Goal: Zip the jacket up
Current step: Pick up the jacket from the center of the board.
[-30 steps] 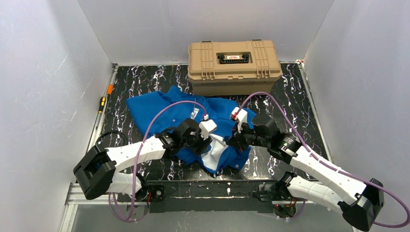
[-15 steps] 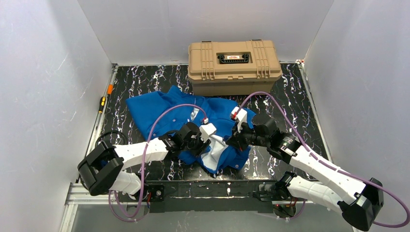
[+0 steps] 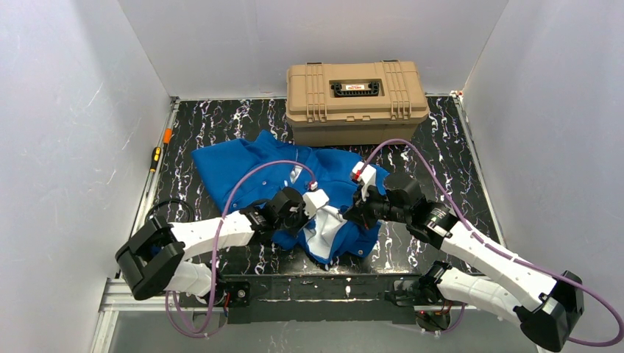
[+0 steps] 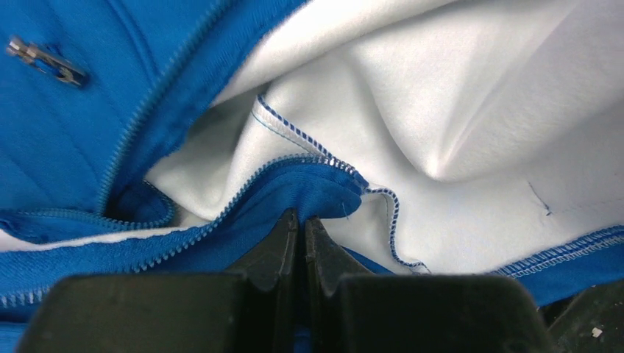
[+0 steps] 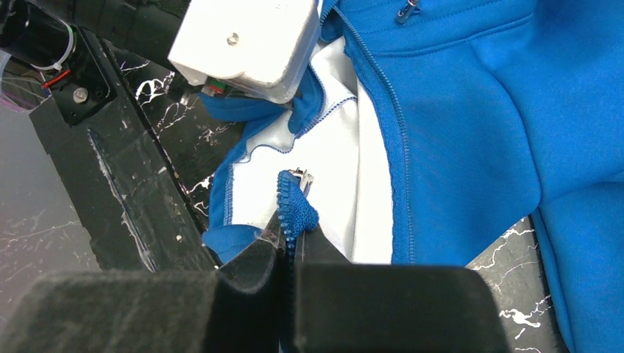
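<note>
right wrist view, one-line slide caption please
Right end effector shut on the jacket at its zipper edge, pale lining exposed.

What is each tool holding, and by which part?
Both hold the jacket. The left tool is shut on one front zipper edge near its end; the right tool pinches the other zipper strip just below the metal piece at its tip.

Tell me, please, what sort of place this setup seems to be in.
Probably a robot test cell in a lab: plain white walls enclose a black marbled tabletop, and an aluminium rail runs along its near edge.
</note>
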Controlling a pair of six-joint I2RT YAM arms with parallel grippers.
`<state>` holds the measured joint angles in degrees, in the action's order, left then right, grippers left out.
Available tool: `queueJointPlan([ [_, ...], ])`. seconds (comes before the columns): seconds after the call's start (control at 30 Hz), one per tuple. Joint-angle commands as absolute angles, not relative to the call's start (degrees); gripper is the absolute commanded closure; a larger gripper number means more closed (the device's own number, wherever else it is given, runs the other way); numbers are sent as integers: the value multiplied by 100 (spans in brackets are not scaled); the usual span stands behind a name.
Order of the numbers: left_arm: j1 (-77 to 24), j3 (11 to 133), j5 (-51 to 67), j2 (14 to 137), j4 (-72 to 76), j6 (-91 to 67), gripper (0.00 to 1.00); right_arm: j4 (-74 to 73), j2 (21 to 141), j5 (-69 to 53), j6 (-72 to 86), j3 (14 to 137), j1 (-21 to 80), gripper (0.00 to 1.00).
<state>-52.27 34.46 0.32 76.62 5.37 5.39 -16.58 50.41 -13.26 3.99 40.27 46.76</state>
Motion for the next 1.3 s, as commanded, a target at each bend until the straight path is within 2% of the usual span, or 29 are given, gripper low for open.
queueJointPlan([
  [0.0, -5252, 4087, -198, 7146, -161, 1314, 100, -1417, 5070, -1420, 244, 4056, 4610, 99],
  [0.33, -4980, 6071, -313, 5909, -1100, 4025, 100, -1226, 5779, -1909, 14, 5291, 4536, 99],
  [0.37, -4785, 6288, -109, 5841, -1112, 4289, 100, -1191, 5891, -1977, 9, 5447, 4521, 99],
  [0.47, -3770, 7246, 1473, 5702, -1920, 4954, 100, -1097, 6280, -2332, -168, 5985, 4407, 99],
  [0.57, -3473, 8130, 2343, 5816, -3635, 5867, 100, -875, 6528, -2895, -143, 6352, 4272, 99],
  [0.7, -3485, 7850, 3065, 5531, -3850, 5714, 100, -454, 6456, -3551, -45, 6211, 4245, 99],
  [0.87, -3604, 7503, 3096, 5580, -3449, 5503, 100, -136, 6497, -3880, 269, 6212, 4242, 99],
  [1.07, -4155, 6809, 2040, 5672, -2333, 5344, 100, -241, 6520, -4083, 349, 6300, 4236, 99],
  [1.27, -4438, 6580, 1292, 5752, -1566, 5171, 100, -61, 6328, -3845, 650, 5894, 4211, 99],
])
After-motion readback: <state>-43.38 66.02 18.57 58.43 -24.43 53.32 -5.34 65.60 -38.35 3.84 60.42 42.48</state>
